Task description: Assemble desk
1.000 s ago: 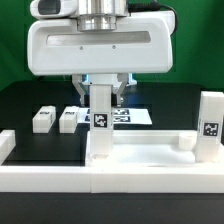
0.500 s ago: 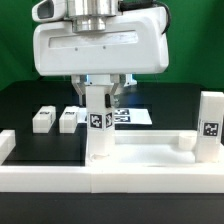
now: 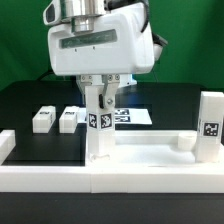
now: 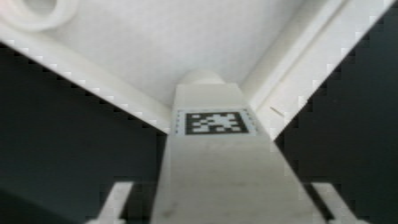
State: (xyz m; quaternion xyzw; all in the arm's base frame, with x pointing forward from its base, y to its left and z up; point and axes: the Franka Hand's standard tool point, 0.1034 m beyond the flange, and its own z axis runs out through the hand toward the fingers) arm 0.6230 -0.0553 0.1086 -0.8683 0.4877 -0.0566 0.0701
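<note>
Marker board (image 3: 138, 116) (flat, tagged) on black table (image 3: 25, 95).

Crowded centre, bare black table (image 3: 170, 100) on either side behind.
The gripper (image 3: 103, 103) and the upright leg (image 3: 100, 140) it clamps block mid-frame; a loose leg (image 3: 42, 119) and its neighbour leg (image 3: 68, 118) sit centre left, a standing leg (image 3: 210, 122) at the right edge.

Lit brightly and evenly from above in the exterior view; close to washed out on the white leg (image 3: 99, 135); only faintly shadowed on the black table (image 3: 30, 95); coarse and slightly soft throughout; blurred at close range in the wrist view.
</note>
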